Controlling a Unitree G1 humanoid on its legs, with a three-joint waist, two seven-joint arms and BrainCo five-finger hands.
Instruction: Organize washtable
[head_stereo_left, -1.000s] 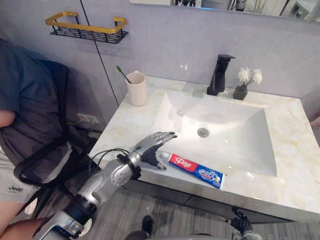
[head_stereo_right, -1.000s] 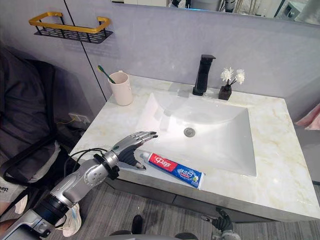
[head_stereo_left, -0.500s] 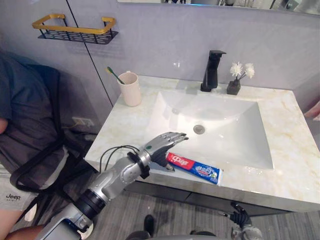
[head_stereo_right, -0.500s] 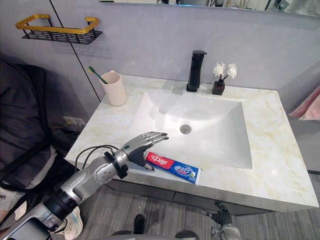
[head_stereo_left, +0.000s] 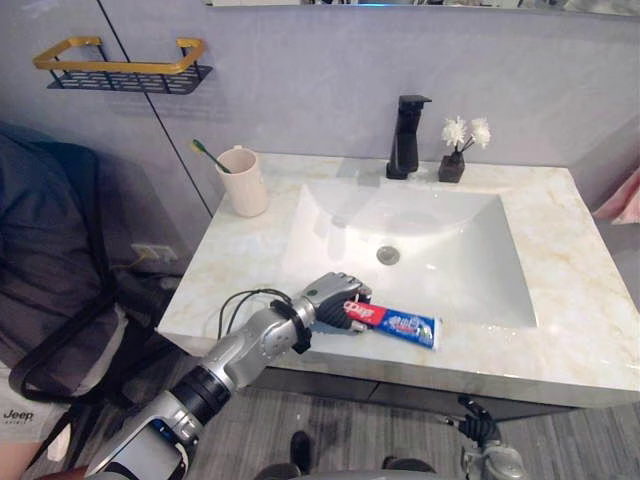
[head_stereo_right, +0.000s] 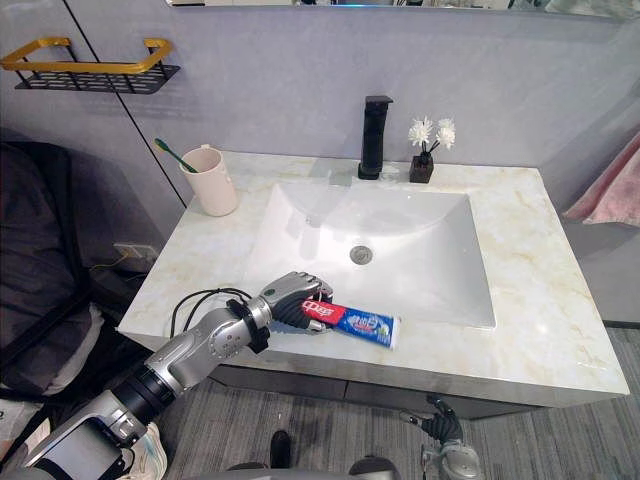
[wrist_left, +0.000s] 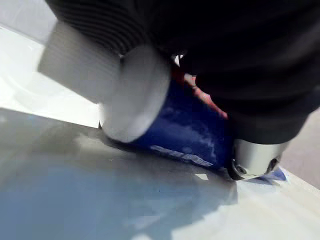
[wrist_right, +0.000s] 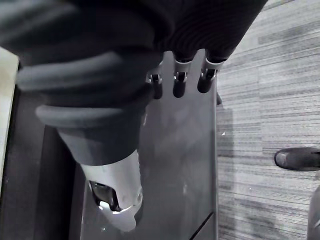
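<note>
The left hand (head_stereo_right: 295, 292) is closing round the cap end of the toothpaste tube (head_stereo_right: 360, 322), which lies on the front edge of the desk (head_stereo_right: 545, 300), just before the sink (head_stereo_right: 420, 230). The tube looks light and soft, apt to buckle mid-body, so the stiff cap end is the sound hold. The marble looks slick; a cup (head_stereo_right: 210, 185) stands at the back corner. The right hand (wrist_right: 117, 185) hangs loose, holding nothing
</note>
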